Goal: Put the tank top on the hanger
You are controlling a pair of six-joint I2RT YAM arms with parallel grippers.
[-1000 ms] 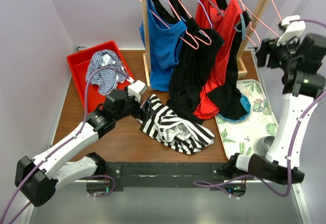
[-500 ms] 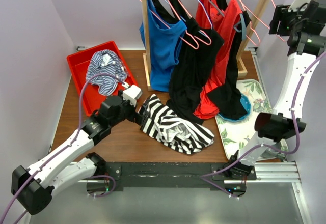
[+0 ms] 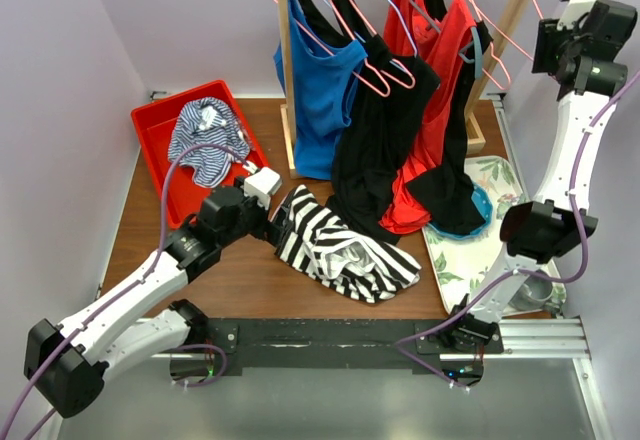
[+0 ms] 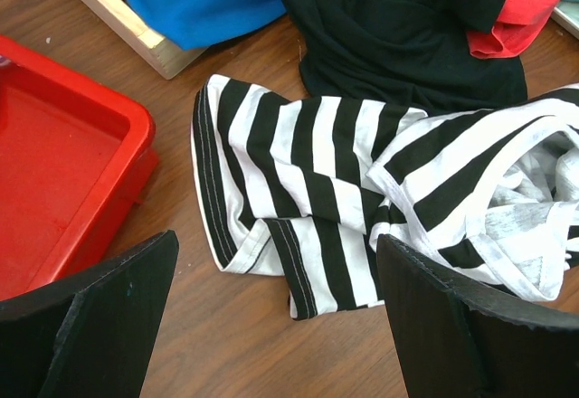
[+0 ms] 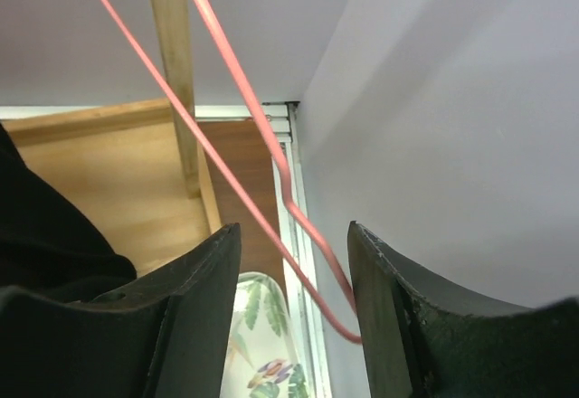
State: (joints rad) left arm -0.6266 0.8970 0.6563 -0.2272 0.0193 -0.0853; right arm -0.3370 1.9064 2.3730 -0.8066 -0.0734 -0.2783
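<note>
On your left, the left hand (image 4: 271, 326) hovers, fingers spread, over the tank top (image 4: 344, 163), which lies crumpled on the bench (image 4: 208, 353) beside a red bin (image 4: 63, 172). Far right, your raised right hand (image 5: 291, 235) is half-open and closing, with the hanger (image 5: 238, 81) wire showing between its fingers.

White arm links (image 3: 130, 295), black joints (image 3: 215, 222), purple cables (image 3: 163, 215), matte black tool fingers (image 4: 99, 317)
</note>
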